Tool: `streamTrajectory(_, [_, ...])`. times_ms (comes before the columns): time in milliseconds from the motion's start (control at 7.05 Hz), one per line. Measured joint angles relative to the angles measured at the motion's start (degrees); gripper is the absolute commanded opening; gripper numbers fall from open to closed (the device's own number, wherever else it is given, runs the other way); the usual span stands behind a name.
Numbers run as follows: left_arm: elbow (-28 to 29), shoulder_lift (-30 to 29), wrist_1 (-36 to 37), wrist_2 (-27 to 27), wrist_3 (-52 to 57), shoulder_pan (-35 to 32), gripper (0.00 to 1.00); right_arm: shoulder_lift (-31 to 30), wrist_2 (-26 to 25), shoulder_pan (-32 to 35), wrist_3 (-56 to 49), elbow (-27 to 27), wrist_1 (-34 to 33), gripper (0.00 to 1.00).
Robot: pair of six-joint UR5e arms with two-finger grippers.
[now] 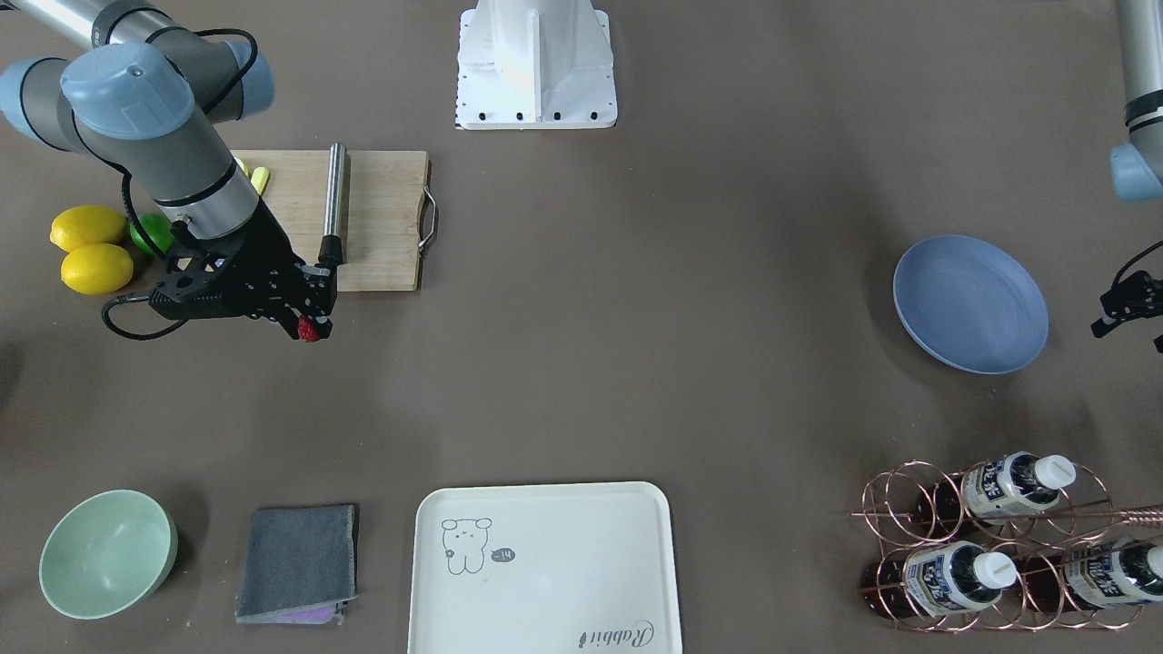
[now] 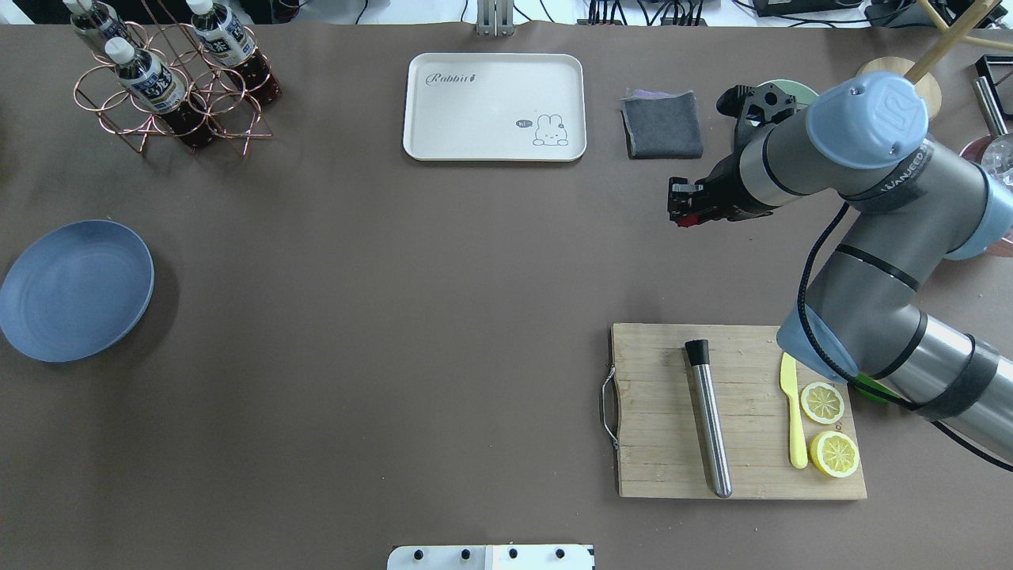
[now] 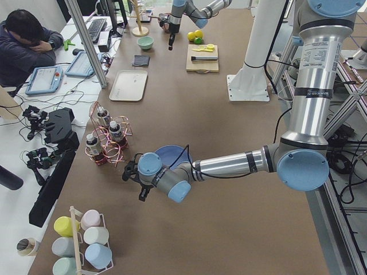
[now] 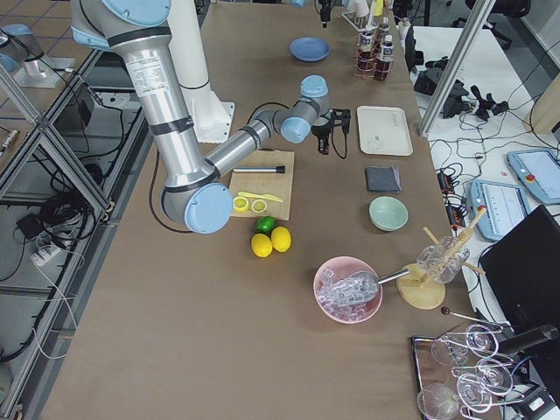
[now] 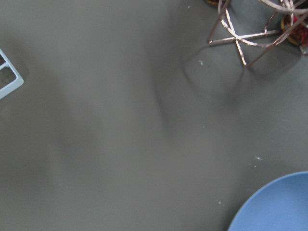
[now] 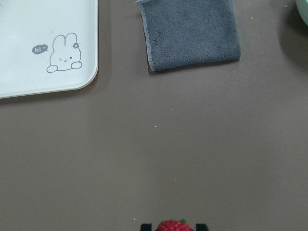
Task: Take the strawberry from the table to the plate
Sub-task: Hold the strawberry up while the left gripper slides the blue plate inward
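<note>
- Right end effector [image 1: 308, 327] is clamped on the strawberry [image 1: 312, 332]; the right wrist view shows the red berry [image 6: 172, 226] pinched between the two dark fingertips [image 6: 145, 226].
- Held this way, the strawberry hangs off the corner of the wooden cutting board [image 1: 382, 218], and it seems to be lifted clear of the counter [image 2: 396, 317], though I cannot tell the gap for certain.
- From the berry, the plate [image 2: 75, 289] lies well apart, across almost the whole counter toward the robot's left side and a little nearer the robot's base. It carries nothing.
- Between them the cream tray [image 2: 495, 107] and the grey cloth [image 2: 663, 125] sit along the far edge, off the straight line to the plate.
- Left end effector [image 1: 1127, 304] hangs just beside the plate and is by far the nearer of the two; its fingers are apart.
- Judging from this, the grasp is done and bringing the plate over is what remains: the left arm grips it and moves it toward the berry, before release above the plate.
</note>
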Motion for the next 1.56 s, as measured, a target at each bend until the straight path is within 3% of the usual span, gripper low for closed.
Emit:
streamTrajectory(284, [0.64, 2.03, -5.09, -0.08, -4.14, 4.12, 0.8, -0.02, -0.11, 0.18, -0.1, 1.08, -0.34, 0.0])
streamTrajectory(425, [0.72, 2.58, -7.81, -0.14, -7.08, 6.03, 0.68, -0.05, -0.24, 0.26, -0.22, 1.23, -0.37, 0.0])
streamTrajectory(567, [0.75, 2.82, -9.3, -0.39, -8.63, 7.08, 0.19, -0.08, -0.32, 0.34, -0.34, 1.3, -0.38, 0.0])
streamTrajectory(709, [0.77, 2.9, -9.99, -0.77, -9.25, 7.56, 0.0, -0.11, -0.36, 0.43, -0.39, 1.34, -0.38, 0.0])
streamTrajectory(1134, [-0.44, 2.84, -13.49, -1.6, -13.78, 8.74, 0.0, -0.13, -0.2, 0.73, -0.49, 1.39, -0.38, 0.0])
streamTrajectory(1560, [-5.7, -1.45, -15.09, -2.9, -32.24, 11.28, 0.0, 0.01, 0.11, 0.78, -0.48, 1.28, -0.56, 0.0])
